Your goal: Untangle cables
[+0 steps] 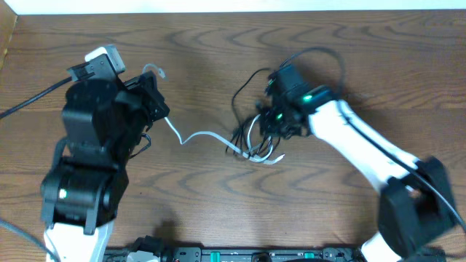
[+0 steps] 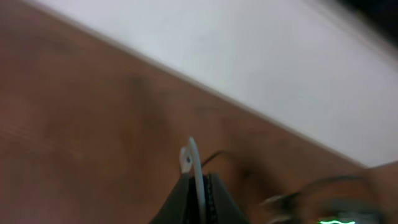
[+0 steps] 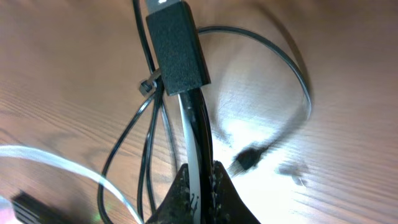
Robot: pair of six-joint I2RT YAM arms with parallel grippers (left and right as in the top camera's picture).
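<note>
my left hand [image 2: 199, 190] pinches the white cable [image 1: 196, 136] by its end, toward the desk's [image 1: 218, 44] left edge. my right hand [image 3: 199, 186] clamps the black cables [image 3: 292, 68] knotted mid-desk. the white run lies left-to-right between them, so i judge the pull should follow that line.

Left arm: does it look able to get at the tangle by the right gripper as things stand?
Probably not yet. The left gripper is shut on the white cable, so it would have to let go first, and the right gripper sits clamped on the tangle, covering part of it.
</note>
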